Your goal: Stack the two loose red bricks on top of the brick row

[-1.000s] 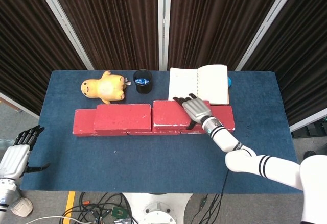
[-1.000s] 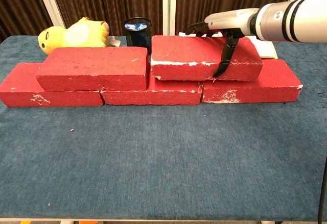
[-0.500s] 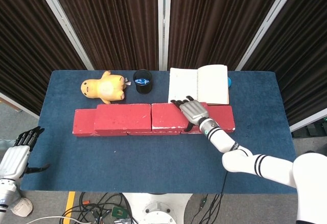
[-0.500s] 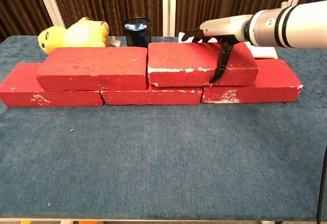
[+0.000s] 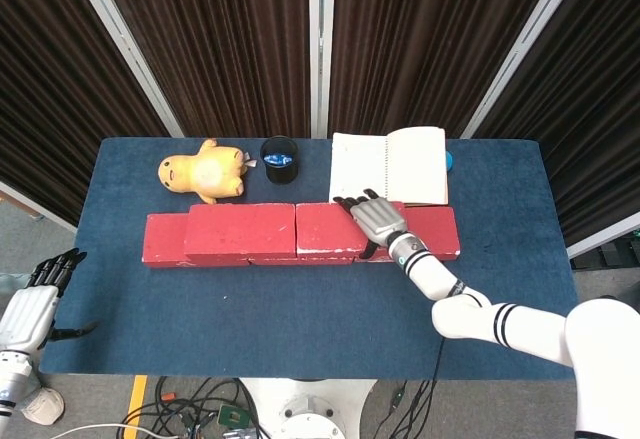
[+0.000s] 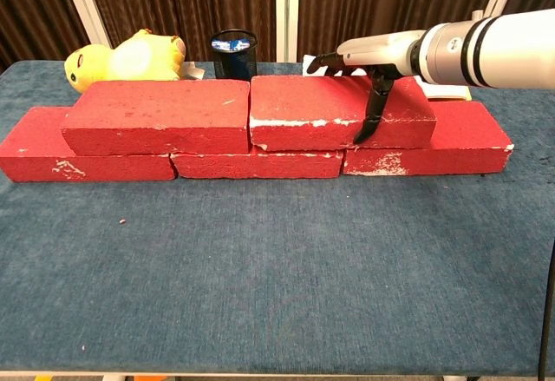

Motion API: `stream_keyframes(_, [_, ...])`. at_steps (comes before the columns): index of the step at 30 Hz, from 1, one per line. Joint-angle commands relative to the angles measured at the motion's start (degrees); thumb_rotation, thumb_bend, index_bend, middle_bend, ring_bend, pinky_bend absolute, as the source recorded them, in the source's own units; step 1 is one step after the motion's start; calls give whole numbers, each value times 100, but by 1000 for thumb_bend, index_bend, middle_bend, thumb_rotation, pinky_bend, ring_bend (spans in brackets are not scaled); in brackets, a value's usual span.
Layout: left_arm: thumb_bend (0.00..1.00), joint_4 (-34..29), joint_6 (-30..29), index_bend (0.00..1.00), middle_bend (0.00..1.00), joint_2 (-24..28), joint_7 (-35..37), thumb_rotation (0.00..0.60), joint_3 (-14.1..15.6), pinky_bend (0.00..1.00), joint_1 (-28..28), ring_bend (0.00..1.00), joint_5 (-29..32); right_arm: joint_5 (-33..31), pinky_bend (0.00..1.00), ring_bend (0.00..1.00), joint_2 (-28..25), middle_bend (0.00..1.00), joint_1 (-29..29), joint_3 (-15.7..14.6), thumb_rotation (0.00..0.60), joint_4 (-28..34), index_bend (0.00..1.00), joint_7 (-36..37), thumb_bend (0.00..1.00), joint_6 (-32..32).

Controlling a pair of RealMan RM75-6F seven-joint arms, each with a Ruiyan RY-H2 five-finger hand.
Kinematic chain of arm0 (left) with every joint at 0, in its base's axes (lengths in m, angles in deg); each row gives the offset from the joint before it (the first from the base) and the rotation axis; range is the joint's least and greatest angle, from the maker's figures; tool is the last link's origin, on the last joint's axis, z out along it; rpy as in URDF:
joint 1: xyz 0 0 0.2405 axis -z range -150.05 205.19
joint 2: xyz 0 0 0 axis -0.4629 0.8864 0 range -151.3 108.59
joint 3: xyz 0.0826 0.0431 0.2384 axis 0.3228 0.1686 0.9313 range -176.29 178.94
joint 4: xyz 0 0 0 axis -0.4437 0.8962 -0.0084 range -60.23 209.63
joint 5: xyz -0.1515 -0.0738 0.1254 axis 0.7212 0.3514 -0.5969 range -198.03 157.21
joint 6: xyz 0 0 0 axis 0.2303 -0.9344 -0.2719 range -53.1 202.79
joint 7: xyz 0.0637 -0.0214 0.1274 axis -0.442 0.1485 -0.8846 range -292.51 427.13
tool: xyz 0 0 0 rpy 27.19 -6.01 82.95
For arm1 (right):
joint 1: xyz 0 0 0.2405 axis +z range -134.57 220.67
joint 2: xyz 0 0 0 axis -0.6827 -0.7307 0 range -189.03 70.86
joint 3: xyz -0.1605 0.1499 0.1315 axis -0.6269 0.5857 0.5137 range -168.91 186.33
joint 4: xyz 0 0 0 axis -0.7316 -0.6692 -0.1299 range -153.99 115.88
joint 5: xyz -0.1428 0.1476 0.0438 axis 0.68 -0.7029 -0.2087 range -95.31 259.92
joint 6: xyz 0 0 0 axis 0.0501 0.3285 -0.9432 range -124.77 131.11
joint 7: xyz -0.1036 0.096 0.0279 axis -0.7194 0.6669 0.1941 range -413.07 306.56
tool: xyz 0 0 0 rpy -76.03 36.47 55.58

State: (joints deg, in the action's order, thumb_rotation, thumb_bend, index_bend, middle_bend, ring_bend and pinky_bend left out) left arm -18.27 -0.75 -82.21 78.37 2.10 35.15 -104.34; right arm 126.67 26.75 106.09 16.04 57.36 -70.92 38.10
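Red bricks: your right hand [image 6: 375, 60] grips the right upper brick [image 6: 338, 110], thumb [image 6: 373, 112] over its front face, on the brick row [image 6: 260, 162] mid-table, touching the left upper brick [image 6: 160, 114]. Your left hand [image 5: 35, 304] hangs off the table's near left corner, fingers apart, holding nothing.

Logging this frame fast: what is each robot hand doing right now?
Left robot hand: open, holding nothing, off the table.
Right robot hand: holding the upper right brick.
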Motion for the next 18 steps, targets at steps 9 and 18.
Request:
stream_keyframes(9, [92, 30, 39, 0, 0, 0, 57, 600, 5, 0, 6, 0, 10, -104, 0, 282, 23, 278, 74, -34, 600, -86, 0, 3, 21, -54])
stream_keyframes(18, [92, 53, 36, 0, 0, -5, 85, 600, 1, 0, 10, 0, -3, -174, 0, 282, 44, 278, 133, -69, 600, -110, 0, -10, 20, -74])
